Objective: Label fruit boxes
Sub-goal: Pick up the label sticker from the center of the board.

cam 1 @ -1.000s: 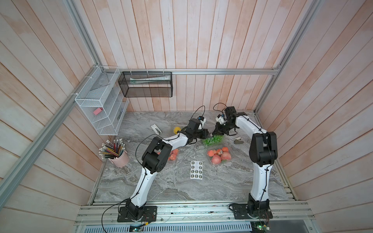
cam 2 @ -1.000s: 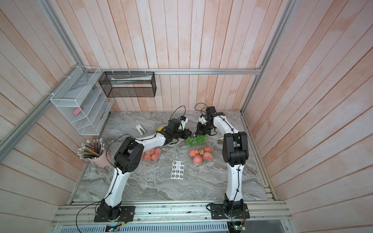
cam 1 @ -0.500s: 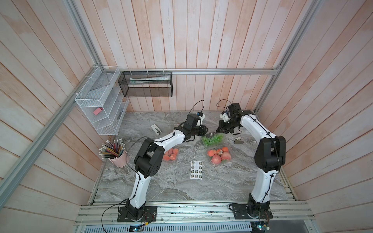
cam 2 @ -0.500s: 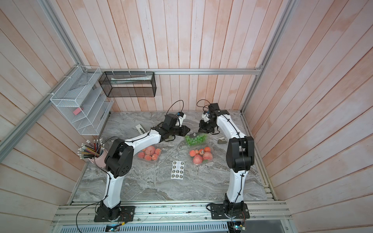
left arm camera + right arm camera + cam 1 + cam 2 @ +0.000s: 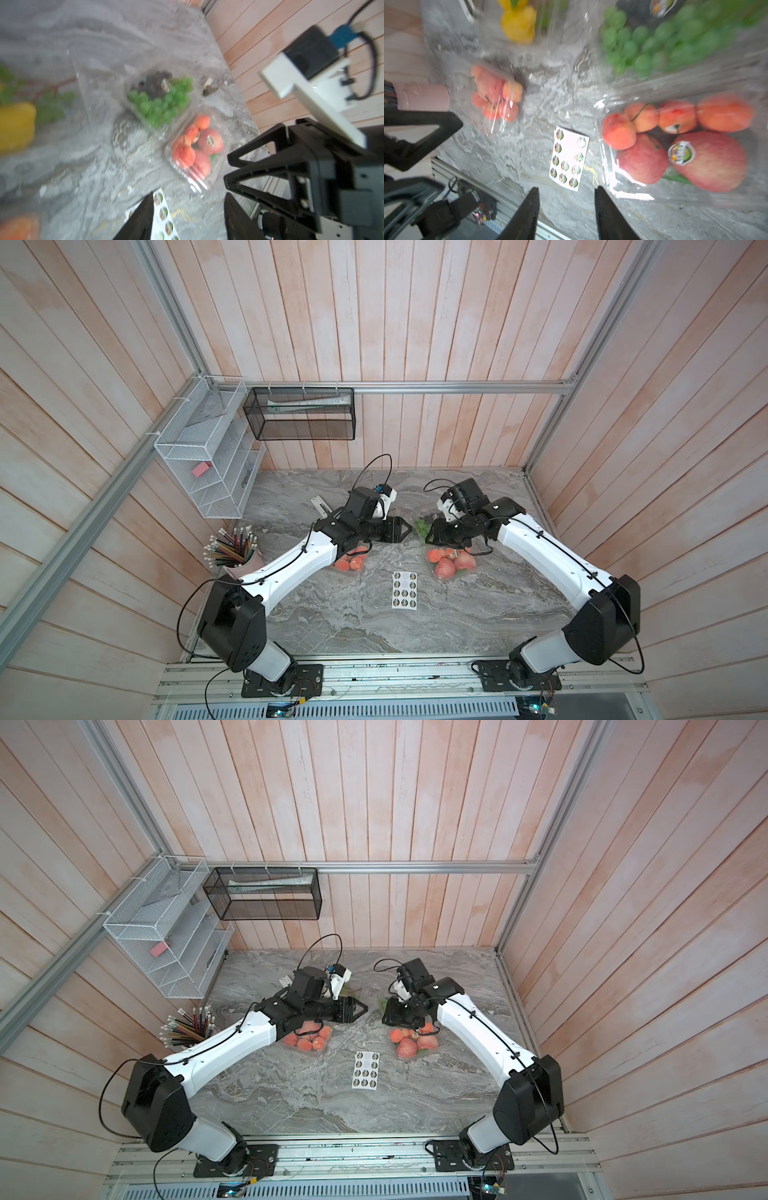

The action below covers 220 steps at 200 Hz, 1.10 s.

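Hovering tip to tip above the back of the marble table (image 5: 374, 626), with the left gripper (image 5: 409, 529) and the right gripper (image 5: 432, 534) each parted to a middling gap and clamped on nothing. Finding all four fruit boxes down on the stone: the grape box (image 5: 160, 99) towards the back, partly beneath the right gripper in both top views; the apple box (image 5: 449, 566) just in front of it, contact unclear; the small box of orange fruit (image 5: 349, 563) under the left forearm; the yellow-fruit box (image 5: 519, 22) near the back, largely hidden from above by the left wrist. Noting a round label (image 5: 165, 85) over the grapes and another over an apple; seeing none on the other two. Keeping in mind the sticker sheet (image 5: 404, 590), flat between the two front boxes, apart from both. Expect thin, springy, slick clear shells, light and apt to skate or buckle under a pinch. Better to brace at a stiff rim or corner than on the domed lid, and to press a label down gently over firm fruit.
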Motion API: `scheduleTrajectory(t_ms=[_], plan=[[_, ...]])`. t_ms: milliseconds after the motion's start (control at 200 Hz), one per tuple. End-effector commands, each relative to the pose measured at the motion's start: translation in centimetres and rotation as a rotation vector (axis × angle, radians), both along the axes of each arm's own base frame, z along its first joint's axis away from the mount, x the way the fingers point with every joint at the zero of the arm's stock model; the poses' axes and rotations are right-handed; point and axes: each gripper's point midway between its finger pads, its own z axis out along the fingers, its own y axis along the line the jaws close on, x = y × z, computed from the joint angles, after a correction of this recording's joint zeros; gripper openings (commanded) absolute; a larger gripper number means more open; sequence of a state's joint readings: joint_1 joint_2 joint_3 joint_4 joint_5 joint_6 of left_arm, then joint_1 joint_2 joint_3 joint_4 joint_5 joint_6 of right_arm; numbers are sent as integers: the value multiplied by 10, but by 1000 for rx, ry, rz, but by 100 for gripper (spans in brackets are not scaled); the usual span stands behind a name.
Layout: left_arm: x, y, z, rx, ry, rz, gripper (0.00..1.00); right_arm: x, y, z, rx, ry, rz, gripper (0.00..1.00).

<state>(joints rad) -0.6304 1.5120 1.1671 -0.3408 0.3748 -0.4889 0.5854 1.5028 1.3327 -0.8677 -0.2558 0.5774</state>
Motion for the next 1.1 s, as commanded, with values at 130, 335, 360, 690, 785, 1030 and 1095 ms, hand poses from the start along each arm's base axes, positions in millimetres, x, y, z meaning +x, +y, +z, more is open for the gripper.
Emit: scheduleTrajectory(t_ms=[130, 335, 360, 690, 785, 1030, 1095], plan=[[-37, 35, -44, 17, 178, 97, 58, -50, 44, -35, -43, 88, -47, 62], [-43, 56, -56, 18, 232, 152, 58, -81, 47, -80, -180, 171, -76, 66], [-43, 58, -56, 18, 229, 159, 58, -83, 47, -84, -189, 178, -78, 66], [-43, 90, -63, -18, 247, 230, 58, -88, 52, -131, -337, 216, -38, 78], [-41, 99, -64, -22, 244, 247, 58, -85, 53, -139, -372, 219, -24, 79], [-37, 108, -62, -28, 228, 257, 58, -72, 57, -145, -425, 186, -15, 83], [-37, 108, -63, -27, 230, 255, 58, -72, 55, -148, -438, 187, -20, 82]])
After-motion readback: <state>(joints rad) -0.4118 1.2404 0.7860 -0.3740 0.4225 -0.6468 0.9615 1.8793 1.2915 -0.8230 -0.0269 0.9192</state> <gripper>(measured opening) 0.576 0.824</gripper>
